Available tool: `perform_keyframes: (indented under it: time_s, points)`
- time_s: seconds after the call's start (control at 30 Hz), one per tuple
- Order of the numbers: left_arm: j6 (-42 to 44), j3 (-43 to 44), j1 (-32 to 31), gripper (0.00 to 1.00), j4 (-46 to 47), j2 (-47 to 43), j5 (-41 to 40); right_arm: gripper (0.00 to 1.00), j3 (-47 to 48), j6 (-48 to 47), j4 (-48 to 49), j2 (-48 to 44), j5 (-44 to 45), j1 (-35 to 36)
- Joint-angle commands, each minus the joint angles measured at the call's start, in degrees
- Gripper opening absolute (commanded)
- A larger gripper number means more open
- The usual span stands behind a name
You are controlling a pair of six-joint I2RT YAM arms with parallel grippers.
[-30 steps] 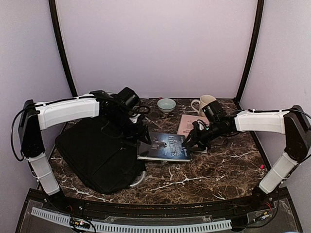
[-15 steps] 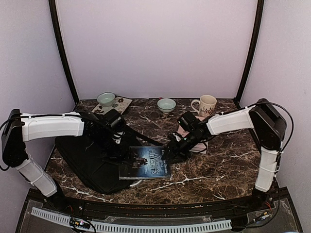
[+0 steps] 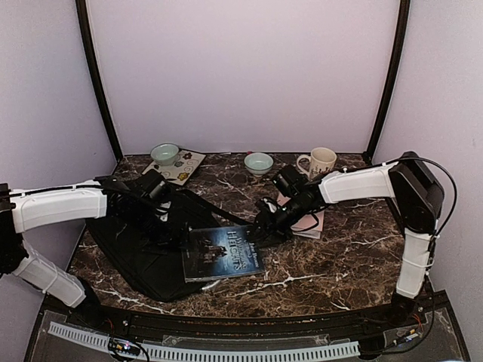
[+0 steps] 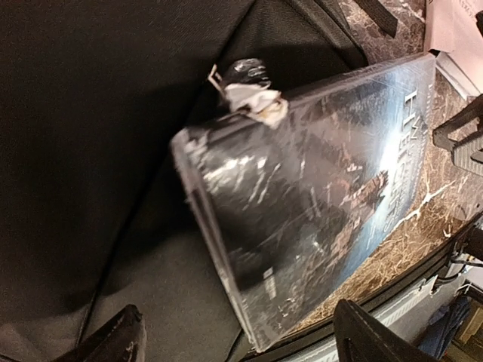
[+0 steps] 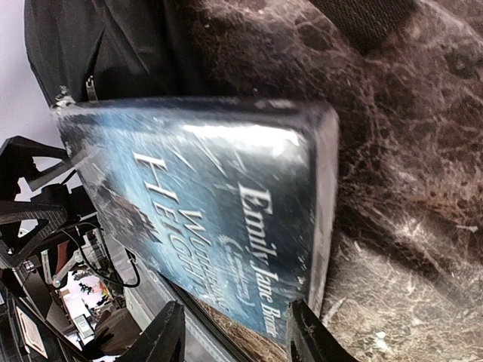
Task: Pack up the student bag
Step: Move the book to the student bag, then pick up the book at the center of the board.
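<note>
The student bag (image 3: 132, 245) lies flat and black on the left of the table. A dark blue book (image 3: 223, 253) rests flat with its left edge over the bag's right side. My left gripper (image 3: 172, 230) hovers over the bag at the book's left corner. In the left wrist view its fingertips (image 4: 119, 338) stand wide apart, open, around that corner of the book (image 4: 317, 188), touching nothing. My right gripper (image 3: 263, 225) is at the book's upper right corner. It is open, low over the cover (image 5: 219, 204), one finger (image 5: 306, 332) at the book's edge.
A pink notebook (image 3: 308, 217) lies under the right arm. At the back stand a pale green bowl (image 3: 259, 162), a cream mug (image 3: 321, 161), and a tray (image 3: 185, 166) bearing another bowl (image 3: 164, 153). The table's front edge (image 3: 249, 302) runs close to the book.
The book has slid left and forward onto the bag's edge. My right gripper followed it left and widened slightly. My left arm drew back leftward and its jaws opened much wider.
</note>
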Motion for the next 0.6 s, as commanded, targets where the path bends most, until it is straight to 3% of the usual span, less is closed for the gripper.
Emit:
perform_keyframes:
  time_s: [0.0,0.27,0.57]
  points:
    - [-2.0,-5.0,0.1,0.89,3.6,-5.7,1.2,0.46,2.8,-1.0,-1.0,1.9,0.8,0.6]
    - [-3.1,-18.5,2.2,0.84,28.4,-5.6,12.4,0.42,5.0,-2.7,-3.5,5.7,1.4,0.7]
    - [-0.8,-17.7,2.7,0.7,35.7,-0.7,16.2,0.37,4.9,-2.6,-3.3,8.6,1.7,1.4]
